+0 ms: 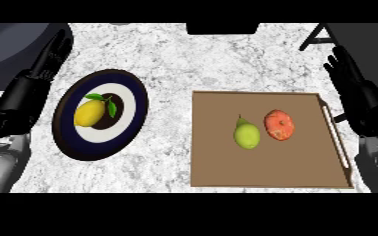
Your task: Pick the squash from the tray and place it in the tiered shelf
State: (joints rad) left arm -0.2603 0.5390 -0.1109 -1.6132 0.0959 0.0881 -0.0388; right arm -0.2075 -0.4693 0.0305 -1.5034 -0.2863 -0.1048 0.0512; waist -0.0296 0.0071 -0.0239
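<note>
Evidently the task is not yet begun: the squash (279, 125), taken to be the orange-red fruit, is seen lying on the tray (221, 172) beside a pear (246, 134). The left hand (33, 80) and right hand (353, 92) are held open, empty, at the sides of the desk (184, 60); pickup and shelving are left to be done.

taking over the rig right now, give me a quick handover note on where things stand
Hands: the left robot hand is open at the left edge, holding nothing. The right robot hand is open at the right edge, beside the tray.
Things: the squash, likely the orange-red round item, lies on the tray, apart from a green pear. A black frame at top right may be the tiered shelf; cannot tell.
Done: nothing yet.
Left: grasp the squash, lift it, place it in the shelf.
</note>
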